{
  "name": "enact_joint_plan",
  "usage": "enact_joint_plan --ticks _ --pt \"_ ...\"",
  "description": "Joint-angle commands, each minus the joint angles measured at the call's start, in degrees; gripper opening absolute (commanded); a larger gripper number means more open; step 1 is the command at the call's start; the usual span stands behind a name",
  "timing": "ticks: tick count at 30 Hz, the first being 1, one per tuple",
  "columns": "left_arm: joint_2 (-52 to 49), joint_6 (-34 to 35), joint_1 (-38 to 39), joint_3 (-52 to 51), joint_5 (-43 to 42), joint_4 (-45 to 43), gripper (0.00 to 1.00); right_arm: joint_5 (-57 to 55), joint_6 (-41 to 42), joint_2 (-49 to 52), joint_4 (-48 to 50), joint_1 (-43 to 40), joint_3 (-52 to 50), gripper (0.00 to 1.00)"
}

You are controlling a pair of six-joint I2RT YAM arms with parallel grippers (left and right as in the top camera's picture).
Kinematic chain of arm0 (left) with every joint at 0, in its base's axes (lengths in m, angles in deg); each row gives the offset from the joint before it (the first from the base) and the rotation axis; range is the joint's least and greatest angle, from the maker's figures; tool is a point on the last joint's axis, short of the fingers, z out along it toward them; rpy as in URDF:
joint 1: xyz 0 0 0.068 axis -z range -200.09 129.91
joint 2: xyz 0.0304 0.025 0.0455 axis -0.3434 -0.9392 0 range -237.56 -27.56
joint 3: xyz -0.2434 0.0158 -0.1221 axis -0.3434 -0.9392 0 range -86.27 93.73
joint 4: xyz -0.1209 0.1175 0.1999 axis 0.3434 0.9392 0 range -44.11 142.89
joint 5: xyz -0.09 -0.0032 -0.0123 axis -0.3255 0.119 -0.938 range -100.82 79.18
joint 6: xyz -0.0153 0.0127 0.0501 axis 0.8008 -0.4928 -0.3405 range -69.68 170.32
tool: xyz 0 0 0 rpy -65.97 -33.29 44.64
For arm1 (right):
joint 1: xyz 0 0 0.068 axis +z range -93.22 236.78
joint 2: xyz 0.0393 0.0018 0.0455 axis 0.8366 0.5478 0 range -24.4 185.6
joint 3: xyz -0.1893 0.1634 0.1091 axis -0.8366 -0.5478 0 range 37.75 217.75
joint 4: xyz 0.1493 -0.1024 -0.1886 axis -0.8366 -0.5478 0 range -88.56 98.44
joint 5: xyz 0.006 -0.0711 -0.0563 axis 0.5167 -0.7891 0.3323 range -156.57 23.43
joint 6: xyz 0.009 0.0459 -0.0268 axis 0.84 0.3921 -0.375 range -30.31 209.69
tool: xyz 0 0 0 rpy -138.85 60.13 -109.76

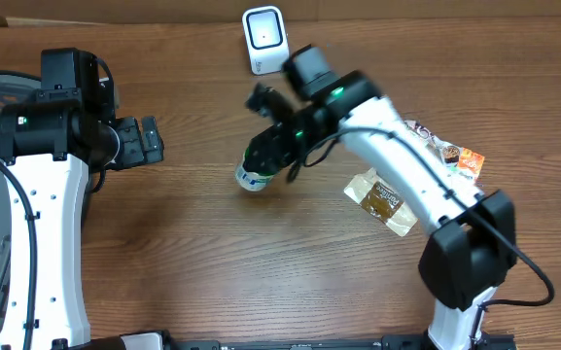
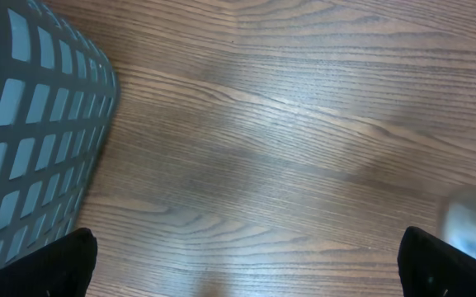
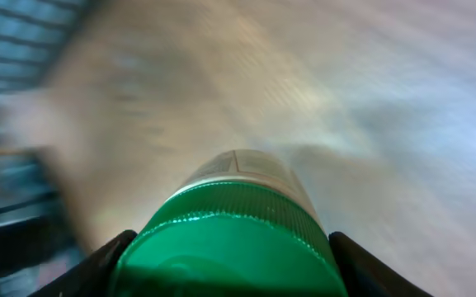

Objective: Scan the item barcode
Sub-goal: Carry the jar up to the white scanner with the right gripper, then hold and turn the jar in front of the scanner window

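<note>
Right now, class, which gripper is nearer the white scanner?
Right. The right gripper, gripping the green-capped bottle, is in front of the white scanner; the open left gripper is well off to its side.

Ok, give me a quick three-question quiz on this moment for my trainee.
1. True or false: the right gripper is closed on the green-capped bottle.
2. In the overhead view, the white scanner appears: A) above the bottle; B) below the bottle; C) level with it, at the far left.
3. One word: is the left gripper open or shut?
Key: 1 true; 2 A; 3 open, with nothing between its fingers.
</note>
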State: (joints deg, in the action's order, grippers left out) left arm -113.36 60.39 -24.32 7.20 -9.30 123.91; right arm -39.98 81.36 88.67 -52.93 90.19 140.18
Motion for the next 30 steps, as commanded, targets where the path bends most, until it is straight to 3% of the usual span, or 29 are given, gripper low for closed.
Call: enact_joint_plan --ticks 1,8,10,18,30 --pt "-0.1 -0.4 -0.3 0.5 -0.5 -0.1 0.99 -26.7 4.1 -0.4 4.5 2.8 0.2 0.48" --pt "-0.1 -0.4 -0.3 0.5 -0.5 -0.1 1.0 -42.2 3.3 5.2 18.2 3.9 -0.3 0.45" --pt "-0.1 -0.4 -0.3 0.5 -0.5 -0.1 1.0 -45.4 0.3 6.7 22.0 3.2 -0.3 0.51" --pt "-0.1 -0.4 -0.3 0.5 -0.5 -0.1 1.0 -45.6 -20.0 8.5 42.2 -0.2 -0.3 0.48" --pt "-0.1 -0.4 -0.3 0.5 -0.5 -0.1 0.99 -44.5 -28.9 10.1 66.1 -4.3 -0.3 0.45"
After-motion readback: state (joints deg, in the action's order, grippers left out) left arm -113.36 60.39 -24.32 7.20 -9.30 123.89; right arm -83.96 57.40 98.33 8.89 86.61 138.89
